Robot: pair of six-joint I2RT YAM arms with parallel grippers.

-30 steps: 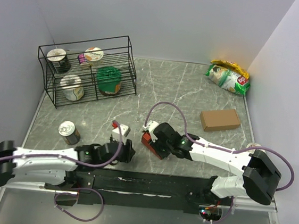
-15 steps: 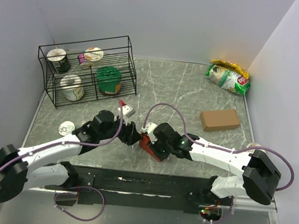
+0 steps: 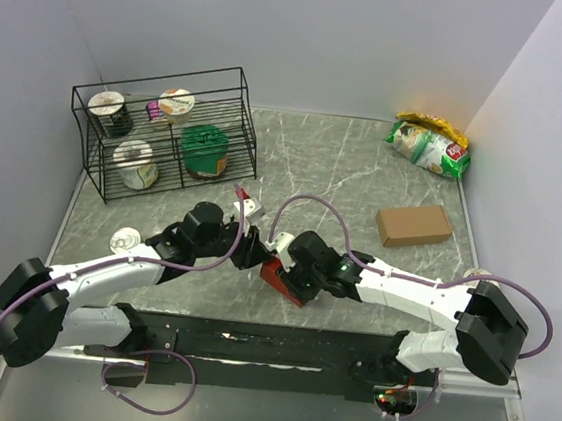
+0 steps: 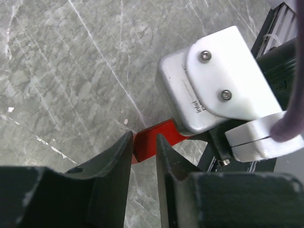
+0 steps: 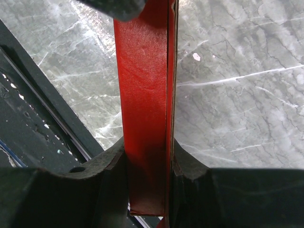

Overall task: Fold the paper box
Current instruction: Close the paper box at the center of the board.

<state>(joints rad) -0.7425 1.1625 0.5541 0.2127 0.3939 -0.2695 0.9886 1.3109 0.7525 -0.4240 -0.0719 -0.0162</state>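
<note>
R gripper [image 5: 148, 159] is clamped on the paper box [image 5: 142, 76]. The red box is held btwn its fingers and sticks out well past the tips, w/ the marble tabletop [image 5: 237, 95] beneath. L gripper [image 4: 143, 141] is right at the box's far end, jaws narrow, a red corner btwn the tips. Can't tell if it's actually pinching. The white camera housing [image 4: 213, 85] on the R wrist sits just beyond the L tips.
</note>
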